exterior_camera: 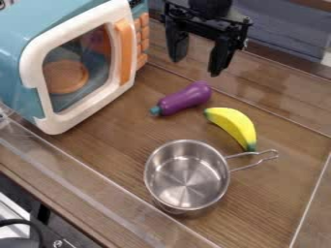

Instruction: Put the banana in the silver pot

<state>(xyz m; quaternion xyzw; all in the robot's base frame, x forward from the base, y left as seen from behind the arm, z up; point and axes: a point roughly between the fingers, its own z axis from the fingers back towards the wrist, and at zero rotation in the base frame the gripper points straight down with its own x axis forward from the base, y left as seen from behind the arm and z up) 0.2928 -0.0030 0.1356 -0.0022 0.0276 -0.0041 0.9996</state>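
Banana and Eggplant Lie Below My Spread Fingers

The silver pot [185,191] sits on the wooden counter [97,145] with its mouth up, and I see bare shiny metal inside. Its wire handle points off toward the banana. The toy microwave [80,60] has its white-framed door closed; through the window shows a round orange-brown shape.

The banana [233,127] lies on the wood just beyond the pot, near the handle and outside the rim. The purple eggplant [183,99] rests between it and the microwave, touching neither.

My gripper [200,60] hangs above the counter, fingers spread wide, nothing between them. Bare wood runs right of the banana, and a strip separates the pot from the microwave.
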